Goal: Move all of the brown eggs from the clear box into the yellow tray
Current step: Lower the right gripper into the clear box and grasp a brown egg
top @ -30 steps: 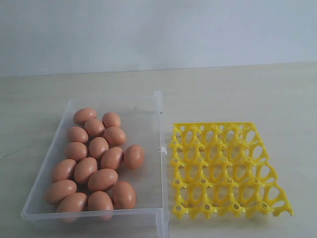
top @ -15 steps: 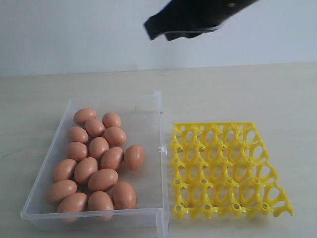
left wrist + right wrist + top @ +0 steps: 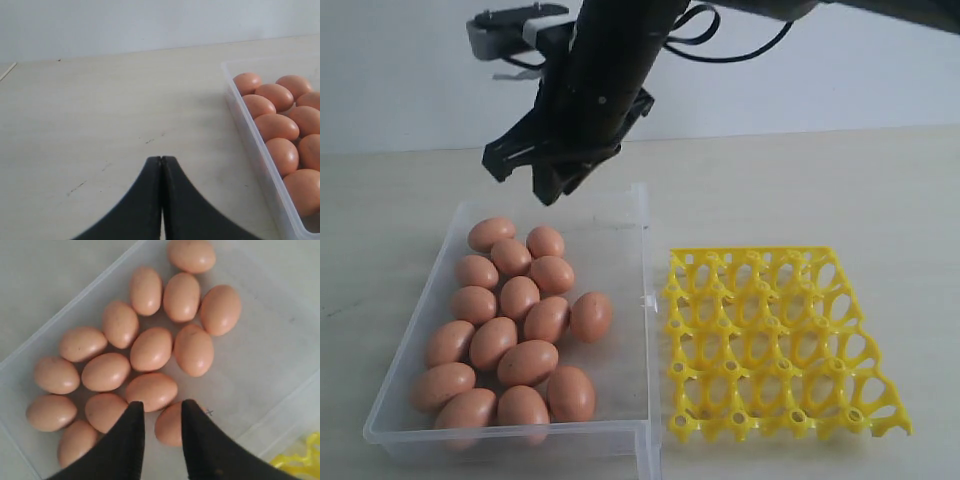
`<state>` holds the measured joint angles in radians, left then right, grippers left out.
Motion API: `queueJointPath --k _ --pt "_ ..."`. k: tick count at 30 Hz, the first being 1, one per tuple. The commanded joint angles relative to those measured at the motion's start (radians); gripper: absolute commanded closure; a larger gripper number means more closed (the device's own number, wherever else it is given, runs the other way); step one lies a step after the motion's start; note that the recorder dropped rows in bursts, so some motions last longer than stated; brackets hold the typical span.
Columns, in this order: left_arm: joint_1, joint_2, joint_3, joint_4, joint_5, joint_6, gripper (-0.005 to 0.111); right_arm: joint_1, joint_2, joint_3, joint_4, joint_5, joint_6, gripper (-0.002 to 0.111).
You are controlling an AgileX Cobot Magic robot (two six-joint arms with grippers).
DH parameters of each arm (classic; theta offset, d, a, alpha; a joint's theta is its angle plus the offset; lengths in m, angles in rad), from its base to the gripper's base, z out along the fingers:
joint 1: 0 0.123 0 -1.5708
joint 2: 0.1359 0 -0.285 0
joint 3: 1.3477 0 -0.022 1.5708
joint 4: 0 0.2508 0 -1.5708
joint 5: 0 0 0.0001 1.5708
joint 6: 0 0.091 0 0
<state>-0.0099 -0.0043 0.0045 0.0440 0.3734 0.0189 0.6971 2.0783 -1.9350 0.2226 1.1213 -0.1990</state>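
Several brown eggs (image 3: 518, 297) lie bunched in the clear box (image 3: 620, 255). The yellow tray (image 3: 770, 340) sits just right of the box, all its cups bare. My right gripper (image 3: 525, 180) has reached across and hangs above the box's far edge, open and holding nothing. In the right wrist view its fingertips (image 3: 136, 407) hover over the eggs (image 3: 151, 348), and my right gripper (image 3: 162, 405) is above the gap between two of them. My left gripper (image 3: 161, 159) is shut and empty over the bare table, left of the box (image 3: 250, 145) and its eggs (image 3: 277, 127).
A pale wooden table (image 3: 820, 190) carries everything, with a white wall behind it. Dark cables trail from the right arm (image 3: 610, 70) above the box. One corner of the yellow tray (image 3: 300, 460) shows in the right wrist view.
The right arm has come in from the upper right and dropped leftward to the box's far edge. The eggs, box and tray have not moved.
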Motion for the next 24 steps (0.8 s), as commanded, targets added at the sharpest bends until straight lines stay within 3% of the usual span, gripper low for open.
queueJointPath --k 1,12,24 --pt "0.001 0.004 -0.005 0.003 -0.005 0.004 0.107 0.001 0.079 -0.058 0.039 0.055 -0.025 0.069" --pt "0.001 0.004 -0.005 0.003 -0.005 0.001 0.107 0.001 0.245 -0.204 0.027 0.072 -0.047 0.048" --pt "0.001 0.004 -0.005 0.003 -0.005 0.004 0.107 0.001 0.358 -0.275 -0.020 0.028 -0.088 0.047"
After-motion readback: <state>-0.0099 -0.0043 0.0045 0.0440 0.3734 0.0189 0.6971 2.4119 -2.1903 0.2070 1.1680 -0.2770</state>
